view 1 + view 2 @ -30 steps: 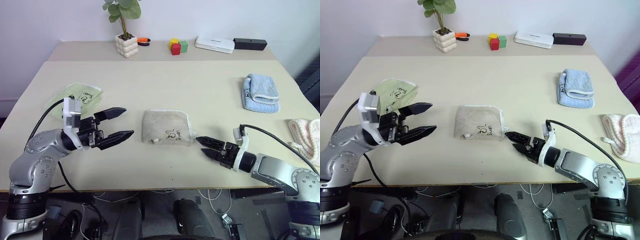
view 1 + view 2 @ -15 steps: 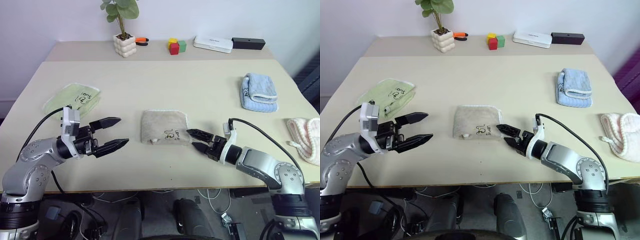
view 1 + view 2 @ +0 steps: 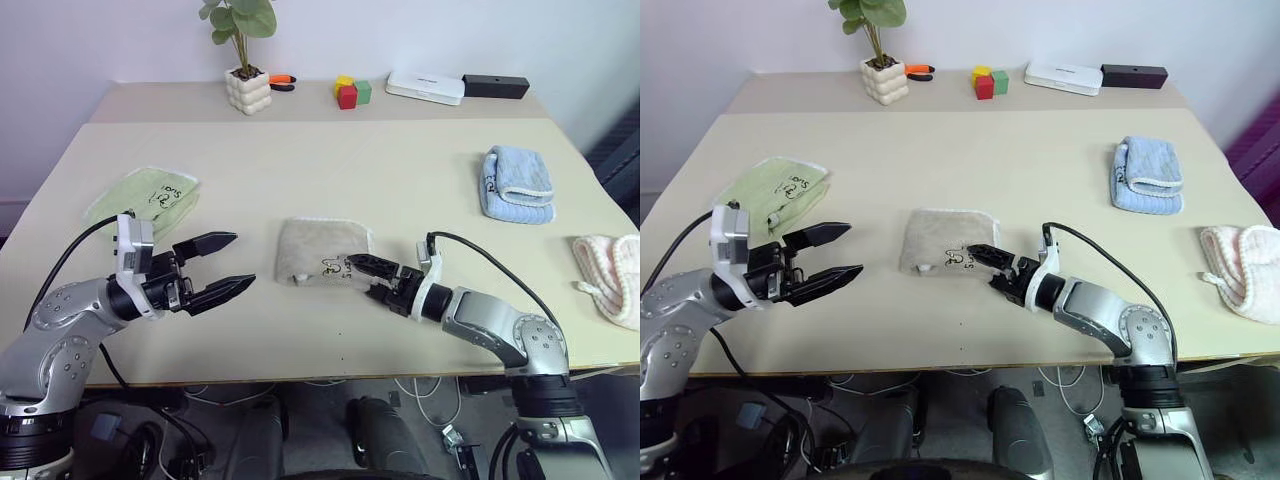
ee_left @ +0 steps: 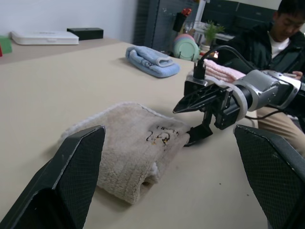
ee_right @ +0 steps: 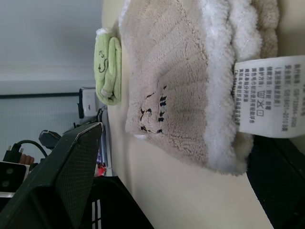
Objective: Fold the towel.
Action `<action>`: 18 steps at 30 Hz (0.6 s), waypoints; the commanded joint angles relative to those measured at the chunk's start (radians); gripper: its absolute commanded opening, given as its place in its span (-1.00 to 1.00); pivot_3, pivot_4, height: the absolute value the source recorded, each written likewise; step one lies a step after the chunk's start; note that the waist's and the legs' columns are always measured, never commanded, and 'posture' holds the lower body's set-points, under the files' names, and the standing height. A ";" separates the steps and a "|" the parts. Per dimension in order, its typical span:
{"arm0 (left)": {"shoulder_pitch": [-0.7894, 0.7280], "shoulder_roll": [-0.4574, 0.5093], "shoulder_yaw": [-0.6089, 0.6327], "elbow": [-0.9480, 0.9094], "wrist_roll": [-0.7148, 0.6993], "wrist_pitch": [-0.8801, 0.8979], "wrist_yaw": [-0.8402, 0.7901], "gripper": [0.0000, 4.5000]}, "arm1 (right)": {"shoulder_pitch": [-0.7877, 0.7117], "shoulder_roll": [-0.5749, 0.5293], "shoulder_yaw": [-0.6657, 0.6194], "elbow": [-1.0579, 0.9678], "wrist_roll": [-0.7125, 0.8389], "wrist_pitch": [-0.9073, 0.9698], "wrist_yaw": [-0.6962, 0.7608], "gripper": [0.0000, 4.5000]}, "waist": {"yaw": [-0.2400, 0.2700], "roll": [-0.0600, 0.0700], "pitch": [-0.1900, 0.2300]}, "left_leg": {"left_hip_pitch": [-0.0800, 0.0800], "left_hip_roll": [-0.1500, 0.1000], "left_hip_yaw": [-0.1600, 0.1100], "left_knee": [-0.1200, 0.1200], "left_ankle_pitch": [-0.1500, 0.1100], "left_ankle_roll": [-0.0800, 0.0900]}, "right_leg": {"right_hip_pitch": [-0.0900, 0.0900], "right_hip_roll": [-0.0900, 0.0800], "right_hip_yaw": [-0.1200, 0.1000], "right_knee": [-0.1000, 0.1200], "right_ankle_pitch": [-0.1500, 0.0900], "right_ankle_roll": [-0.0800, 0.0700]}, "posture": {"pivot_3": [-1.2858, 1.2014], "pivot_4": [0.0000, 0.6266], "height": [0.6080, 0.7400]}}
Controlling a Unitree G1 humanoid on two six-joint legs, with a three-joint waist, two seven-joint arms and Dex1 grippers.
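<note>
right claw open, at towel edge, we judge it nearer | left claw open, towel well apart toward its tips

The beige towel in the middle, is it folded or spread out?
Folded: the beige towel lies as a small thick pad, with stacked layers and a care tag at its edge.

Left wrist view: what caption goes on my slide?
Right pincer, open, reaches the beige folded towel on the table.

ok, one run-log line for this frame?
phase: approach | towel: folded, flat on table | right gripper: fingers open, at towel's right edge | left gripper: open, clear of towel
</note>
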 commanded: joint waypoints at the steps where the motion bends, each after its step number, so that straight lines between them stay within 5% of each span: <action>1: 0.008 0.005 0.027 -0.029 -0.019 -0.003 0.005 1.00 | -0.010 0.015 0.011 0.034 -0.024 0.006 -0.003 0.74 | 0.000 0.000 0.000 | 0.000 0.000 0.000 0.000 0.000 0.000 | 0.000 0.000 0.000 0.000 0.000 0.000 | 0.03 -0.52 1.00; 10: 0.011 0.002 0.024 -0.027 -0.018 -0.007 0.010 1.00 | -0.013 0.030 -0.001 0.039 -0.031 0.018 -0.009 -0.99 | 0.002 -0.002 -0.001 | 0.000 0.000 0.000 0.000 0.000 0.000 | 0.000 0.000 0.000 0.000 0.000 0.000 | 0.03 -0.52 1.00; 18: -0.006 -0.010 0.013 -0.010 -0.011 -0.015 0.012 1.00 | -0.067 0.017 -0.038 0.054 -0.046 0.007 0.009 -0.99 | 0.003 -0.002 -0.001 | 0.000 0.001 0.000 0.000 0.000 0.000 | -0.001 0.000 0.000 0.000 0.000 -0.001 | 0.03 -0.52 1.00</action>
